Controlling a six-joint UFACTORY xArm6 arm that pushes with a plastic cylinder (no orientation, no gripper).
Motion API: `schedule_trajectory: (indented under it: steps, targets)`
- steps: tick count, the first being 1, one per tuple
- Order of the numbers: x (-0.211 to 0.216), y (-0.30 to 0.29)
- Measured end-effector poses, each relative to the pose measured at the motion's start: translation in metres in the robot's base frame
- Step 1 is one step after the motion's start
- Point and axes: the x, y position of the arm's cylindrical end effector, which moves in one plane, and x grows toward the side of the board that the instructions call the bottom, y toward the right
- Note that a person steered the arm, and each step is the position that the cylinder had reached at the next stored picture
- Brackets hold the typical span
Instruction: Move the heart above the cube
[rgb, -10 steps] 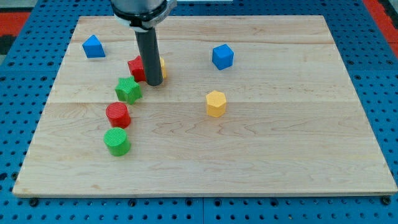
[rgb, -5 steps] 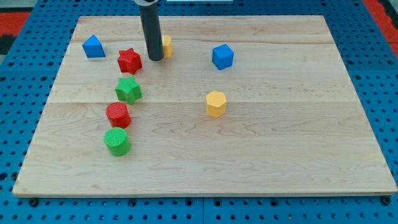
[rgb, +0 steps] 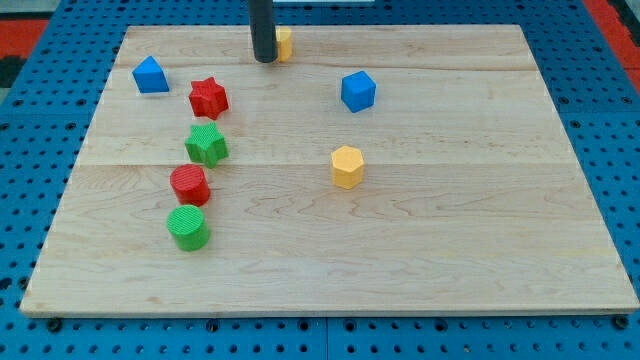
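My tip (rgb: 265, 58) is near the view's top, just left of centre. It touches the left side of a yellow block (rgb: 284, 43), which the rod partly hides; its shape cannot be made out. The blue cube (rgb: 358, 91) sits lower and to the right of the yellow block, apart from it and from my tip.
A blue block (rgb: 150, 75) lies at the upper left. A red star (rgb: 208, 97), a green star (rgb: 206, 145), a red cylinder (rgb: 189, 185) and a green cylinder (rgb: 187, 227) run down the left side. A yellow hexagonal block (rgb: 346, 166) sits below the cube.
My tip has moved towards the view's top and slightly right, pushing the yellow block up with it. The red star is uncovered and the other blocks have stayed put.
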Motion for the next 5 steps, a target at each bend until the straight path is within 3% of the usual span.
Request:
schedule_trajectory:
  steps: [1,3,4,5]
  targets:
    - [0.000,-0.005]
    - [-0.043,-0.001]
    - [-0.005,0.065]
    - [-0.014,0.077]
